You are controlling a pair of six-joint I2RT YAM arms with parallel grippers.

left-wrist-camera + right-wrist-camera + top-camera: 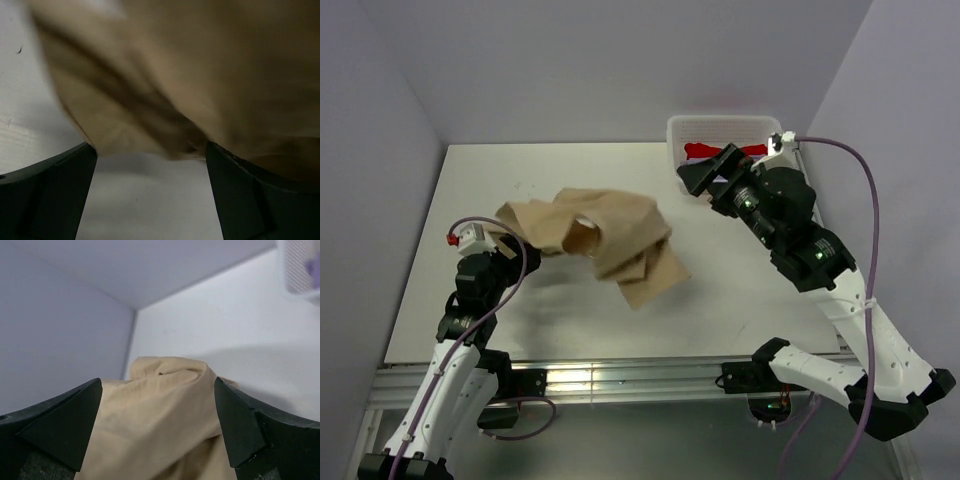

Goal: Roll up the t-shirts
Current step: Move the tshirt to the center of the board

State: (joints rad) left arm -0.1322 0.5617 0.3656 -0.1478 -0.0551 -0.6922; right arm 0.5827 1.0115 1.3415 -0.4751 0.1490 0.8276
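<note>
Zero rolls finished, by the look of things. Above the white table [520, 180], near centre and a touch toward 9 o'clock: the tan t-shirt [610, 235], crumpled, neither flattened nor folded. At 1 o'clock, a white basket [720, 122] with a red t-shirt [700, 150] and some lavender cloth [307, 265] inside. Left gripper [150, 146] at 8 o'clock, spread wide, tan cloth draped just ahead but not pinched. Right gripper [157, 381] at 2 o'clock, likewise spread wide, holding nothing. Yet to come: flattening, folding, rolling, then the others.
</note>
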